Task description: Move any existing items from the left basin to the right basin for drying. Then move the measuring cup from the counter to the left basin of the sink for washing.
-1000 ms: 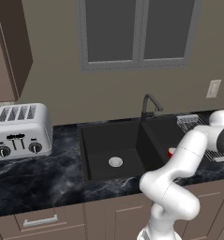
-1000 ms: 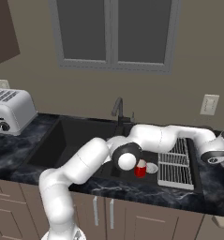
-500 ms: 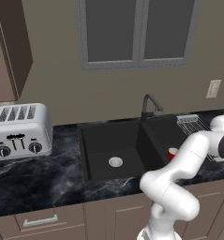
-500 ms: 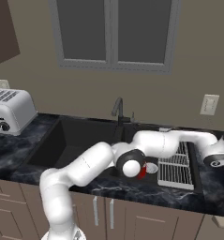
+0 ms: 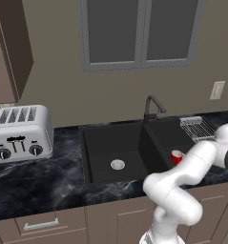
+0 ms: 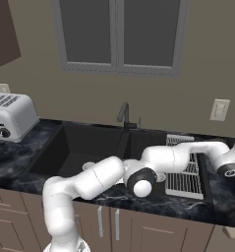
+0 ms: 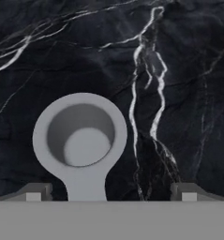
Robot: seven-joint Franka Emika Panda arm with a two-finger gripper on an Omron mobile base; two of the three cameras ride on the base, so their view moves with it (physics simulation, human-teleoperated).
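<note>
With the red mug already set in the right-hand black basin, the released gripper is poised over the dull grey metal measuring cup on the black marble tabletop, where a descent and closing are judged next.

Red mug half behind arm, prob. in right basin. Measuring cup handle cut by hand view's bottom edge. Toaster cropped at left.
</note>
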